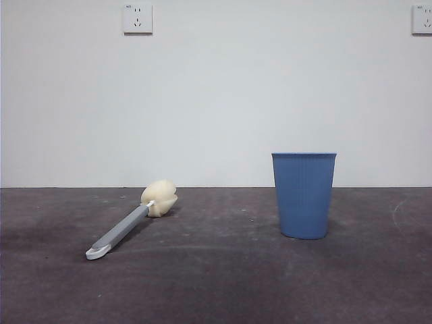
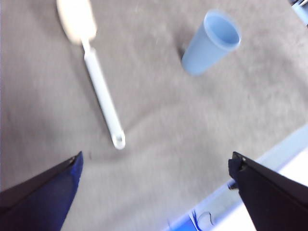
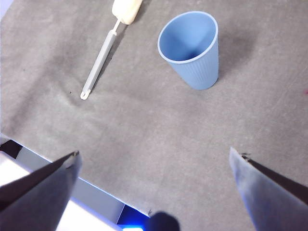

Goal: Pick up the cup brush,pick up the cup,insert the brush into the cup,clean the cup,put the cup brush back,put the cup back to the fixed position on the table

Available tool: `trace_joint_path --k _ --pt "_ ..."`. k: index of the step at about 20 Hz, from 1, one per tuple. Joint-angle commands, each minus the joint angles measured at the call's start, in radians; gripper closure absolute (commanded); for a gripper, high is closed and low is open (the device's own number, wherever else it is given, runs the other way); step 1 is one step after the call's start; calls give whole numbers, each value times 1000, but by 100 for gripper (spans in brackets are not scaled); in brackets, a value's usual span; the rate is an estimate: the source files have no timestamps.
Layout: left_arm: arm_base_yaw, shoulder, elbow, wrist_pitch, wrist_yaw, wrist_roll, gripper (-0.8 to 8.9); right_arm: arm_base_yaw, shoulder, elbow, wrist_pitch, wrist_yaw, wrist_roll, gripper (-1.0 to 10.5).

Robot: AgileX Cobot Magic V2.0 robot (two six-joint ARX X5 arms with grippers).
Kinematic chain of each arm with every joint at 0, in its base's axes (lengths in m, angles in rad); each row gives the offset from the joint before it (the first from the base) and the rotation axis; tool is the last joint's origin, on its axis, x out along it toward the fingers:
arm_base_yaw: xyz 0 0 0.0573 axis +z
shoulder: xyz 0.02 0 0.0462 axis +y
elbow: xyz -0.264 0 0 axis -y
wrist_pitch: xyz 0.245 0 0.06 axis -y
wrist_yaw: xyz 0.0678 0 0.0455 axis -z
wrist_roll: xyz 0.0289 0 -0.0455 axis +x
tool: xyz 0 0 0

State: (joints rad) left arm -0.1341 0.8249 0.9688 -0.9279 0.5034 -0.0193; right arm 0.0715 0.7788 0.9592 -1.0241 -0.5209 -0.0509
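Lay flat on the bench [image 1: 216, 283]: cup brush [image 1: 128, 226], light, stiff-handled, soft-headed; best taken mid-handle. Stood upright well apart: ribbed cup [image 1: 304, 196], probably light, squeezable. Hung above, both spread wide: left tool [image 2: 154, 192], right tool [image 3: 154, 192].

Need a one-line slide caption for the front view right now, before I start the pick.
Cup brush lying flat on the table, blue cup standing upright apart from it.

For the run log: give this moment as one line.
cup brush: flat on table | cup: upright, apart | left claw, right claw: open, above, empty
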Motion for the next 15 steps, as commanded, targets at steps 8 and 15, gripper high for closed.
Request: trace_joint_path --k 8,15 --pt "-302 347 80 182 -349 -151 339 1 2 5 5 -3 17 380" --pt "-376 645 80 277 -526 -213 339 1 2 5 6 -2 17 380"
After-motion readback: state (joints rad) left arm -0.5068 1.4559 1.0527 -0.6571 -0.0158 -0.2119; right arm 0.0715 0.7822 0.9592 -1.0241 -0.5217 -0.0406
